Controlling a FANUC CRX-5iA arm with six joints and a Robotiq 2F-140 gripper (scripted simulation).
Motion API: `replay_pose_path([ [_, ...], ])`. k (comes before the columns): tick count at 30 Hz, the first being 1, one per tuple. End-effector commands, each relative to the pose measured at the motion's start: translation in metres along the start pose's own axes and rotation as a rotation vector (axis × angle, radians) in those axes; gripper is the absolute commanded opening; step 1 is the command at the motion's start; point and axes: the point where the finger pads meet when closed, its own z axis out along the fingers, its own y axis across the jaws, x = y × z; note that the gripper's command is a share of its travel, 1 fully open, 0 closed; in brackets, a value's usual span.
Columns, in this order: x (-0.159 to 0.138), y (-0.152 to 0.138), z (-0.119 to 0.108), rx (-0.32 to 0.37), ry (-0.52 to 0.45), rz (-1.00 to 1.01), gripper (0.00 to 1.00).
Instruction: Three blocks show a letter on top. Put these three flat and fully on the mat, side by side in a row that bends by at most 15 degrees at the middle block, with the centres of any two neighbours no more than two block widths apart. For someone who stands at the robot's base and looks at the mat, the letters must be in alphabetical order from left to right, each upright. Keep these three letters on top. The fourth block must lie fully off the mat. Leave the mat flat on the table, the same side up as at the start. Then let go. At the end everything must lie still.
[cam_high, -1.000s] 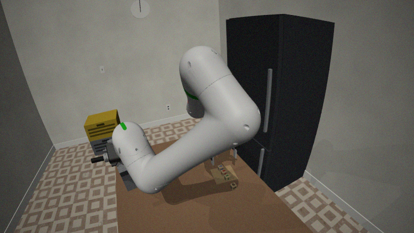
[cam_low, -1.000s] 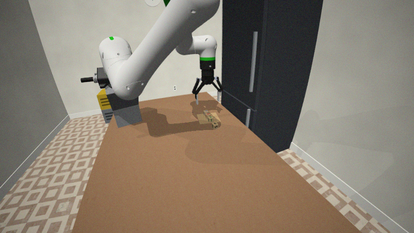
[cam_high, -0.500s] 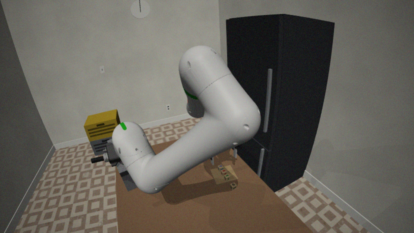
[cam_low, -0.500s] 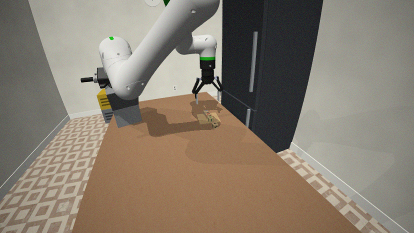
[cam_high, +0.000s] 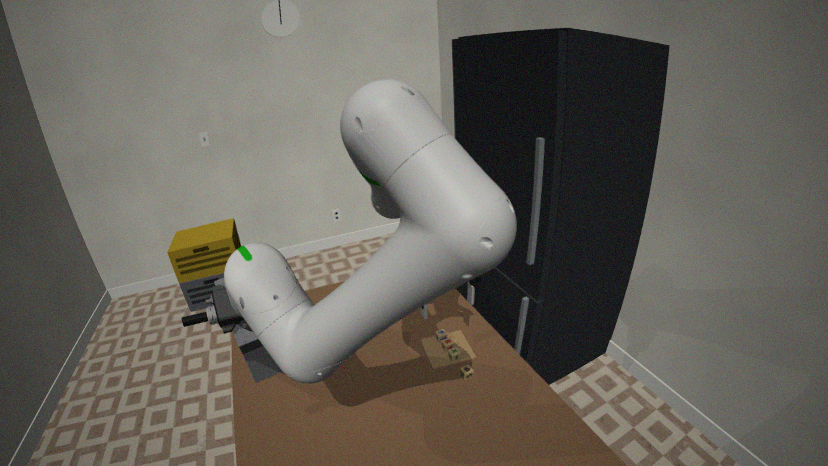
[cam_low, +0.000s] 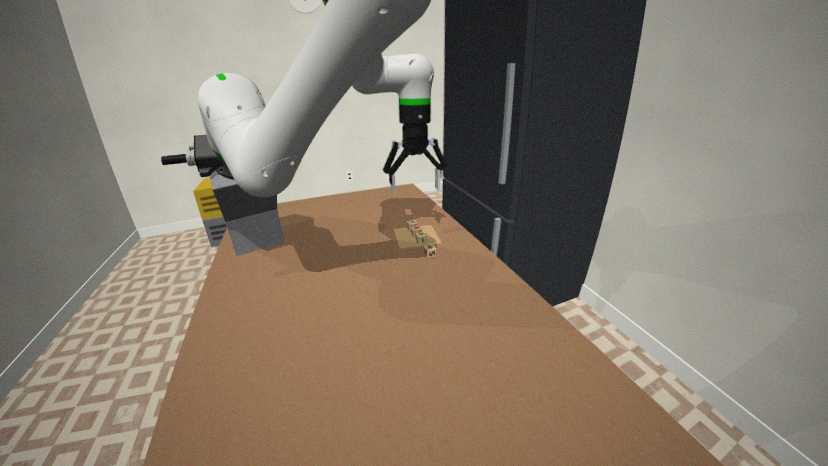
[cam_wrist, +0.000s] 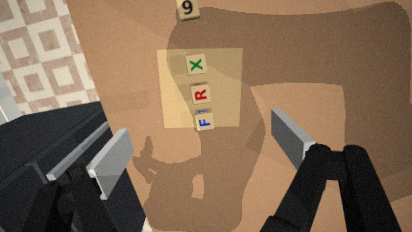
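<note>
In the wrist view a tan mat (cam_wrist: 200, 88) lies on the brown table with three blocks in a row on it: green X (cam_wrist: 196, 64), red R (cam_wrist: 200, 94) and blue F (cam_wrist: 204, 121). The F block sits at the mat's edge, and I cannot tell whether it lies fully on it. A fourth block marked 9 (cam_wrist: 187, 9) lies off the mat, beyond the X. My gripper (cam_wrist: 200, 131) is open and empty, well above the table near the F end of the row. In the exterior view the gripper (cam_low: 413, 173) hangs above the mat (cam_low: 414, 239) and the fourth block (cam_low: 430, 251).
A tall black fridge (cam_low: 521, 133) stands close beside the table, to the right of the mat. The robot base (cam_low: 249, 222) and a yellow cabinet (cam_high: 202, 254) are at the table's far left end. The arm's shadow falls across the mat.
</note>
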Motion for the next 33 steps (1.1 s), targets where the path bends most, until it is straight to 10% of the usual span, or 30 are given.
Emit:
replay_pose_path([
  [1,0.000,0.000,-0.011,-0.001,0.001,0.000,1.00],
  [33,0.000,0.000,-0.027,-0.001,0.001,0.000,1.00],
])
